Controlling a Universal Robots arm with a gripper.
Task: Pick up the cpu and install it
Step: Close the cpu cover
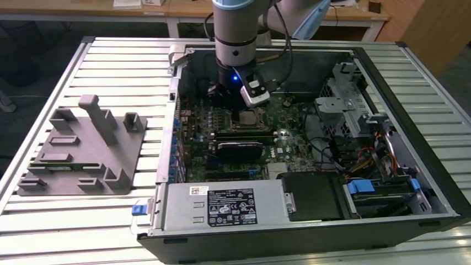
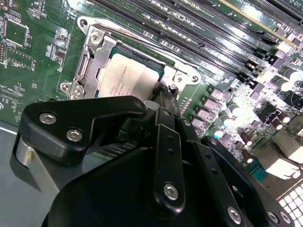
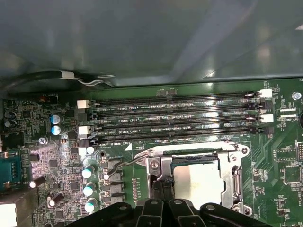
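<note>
Cpu [image 2: 127, 78] seated in socket [image 2: 93, 53]; end effector [image 2: 163, 93] closed beside it; case [image 1: 220, 207] on slatted table [image 1: 110, 61]; desks [image 1: 184, 11] behind.

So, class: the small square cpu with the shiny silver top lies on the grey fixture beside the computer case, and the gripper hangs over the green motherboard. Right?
Not quite. The silver-topped square cpu sits in the metal socket frame on the green motherboard, as both wrist views show. The black gripper does hang over that motherboard.

Case [image 1: 383, 61]: on table [image 1: 110, 61]; fixture [image 1: 81, 149] at the exterior view's left.
Board [image 1: 294, 118]: in case.
Cpu [image 2: 125, 78]: in socket [image 2: 92, 59], seemingly seated.
Slots [image 3: 175, 118]: beside socket.
Gripper [image 3: 162, 187]: at socket's edge.
</note>
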